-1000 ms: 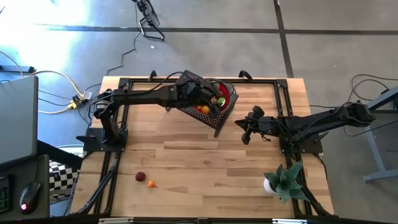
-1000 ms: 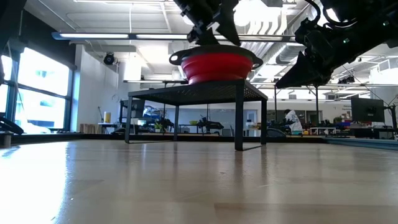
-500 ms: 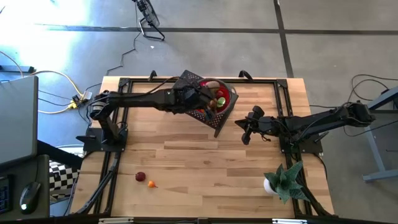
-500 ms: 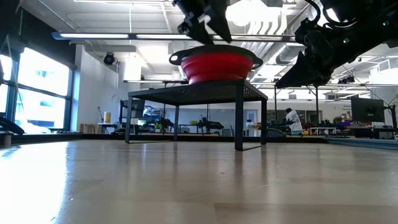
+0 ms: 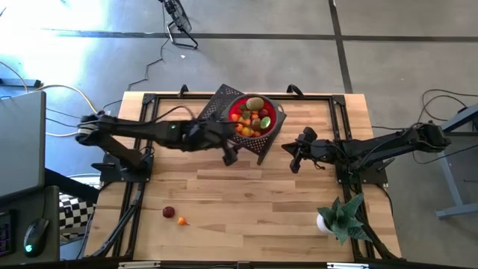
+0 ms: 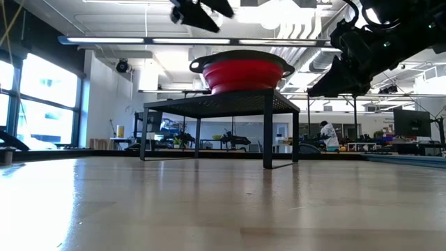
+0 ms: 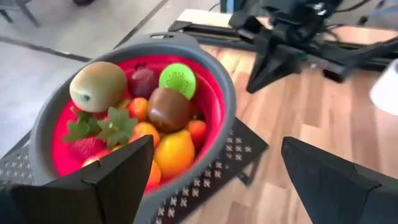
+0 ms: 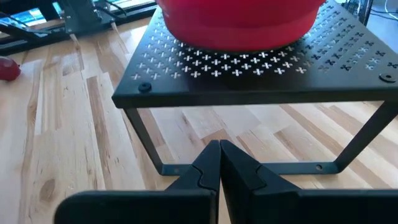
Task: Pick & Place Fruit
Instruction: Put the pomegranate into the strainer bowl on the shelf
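A red bowl point(image 5: 255, 116) with a grey rim sits on a black metal stand point(image 5: 224, 101) full of little holes. The stand is at the far edge of the worktop point(image 5: 246, 202), close to the middle of that edge. The bowl is full of toy fruit point(image 7: 149, 112). On top you can see a brown kiwi point(image 7: 97, 86), a bright green kiwi slice point(image 7: 178, 79), a dark brown fruit point(image 7: 168, 109), a dark red fruit point(image 7: 142, 81), small orange fruits and a strawberry point(image 7: 84, 143) with green leaves.

Two more small fruits lie on the bare wood, well apart from the bowl, near the front left corner of the worktop. One is dark red point(image 5: 169, 213) and one is orange point(image 5: 181, 220). They lie just beside each other.

The left gripper point(image 5: 228, 155) is up in the air just beside the stand, on the side toward the middle of the worktop. Its jaws are spread wide and nothing is in them. In the left wrist view the bowl shows between and beyond its two dark fingers point(image 7: 99, 180).

The right gripper point(image 5: 292, 158) waits in the air near the right side of the stand. Its jaws are pressed tight together with nothing between them. In the right wrist view it points at the stand's legs.

A spiky green plant point(image 5: 345, 217) in a white pot point(image 5: 324, 223) stands near the front right corner of the worktop.
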Robot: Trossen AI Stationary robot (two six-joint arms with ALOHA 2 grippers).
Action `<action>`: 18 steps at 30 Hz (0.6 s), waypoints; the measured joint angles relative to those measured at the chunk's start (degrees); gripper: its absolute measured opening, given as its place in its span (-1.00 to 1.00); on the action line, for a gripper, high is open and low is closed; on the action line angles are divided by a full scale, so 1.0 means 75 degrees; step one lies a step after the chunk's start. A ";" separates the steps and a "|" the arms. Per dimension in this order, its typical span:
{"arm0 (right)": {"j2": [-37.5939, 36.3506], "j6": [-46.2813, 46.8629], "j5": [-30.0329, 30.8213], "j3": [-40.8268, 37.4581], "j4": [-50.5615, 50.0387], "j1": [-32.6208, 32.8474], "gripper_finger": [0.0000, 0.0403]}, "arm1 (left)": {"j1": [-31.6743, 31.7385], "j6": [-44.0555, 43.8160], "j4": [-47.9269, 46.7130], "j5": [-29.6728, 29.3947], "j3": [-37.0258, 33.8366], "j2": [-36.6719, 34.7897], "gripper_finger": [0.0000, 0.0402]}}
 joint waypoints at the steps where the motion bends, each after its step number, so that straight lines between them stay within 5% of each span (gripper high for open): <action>1: 0.0000 0.0006 -0.0001 0.0000 0.0002 0.0003 -0.99 | -0.0107 -0.0034 0.0037 -0.0020 -0.0153 -0.0177 0.73; 18: 0.0000 0.0023 -0.0003 0.0000 0.0191 0.0003 -0.99 | -0.0602 -0.0198 -0.0017 0.0329 -0.0378 -0.0503 0.73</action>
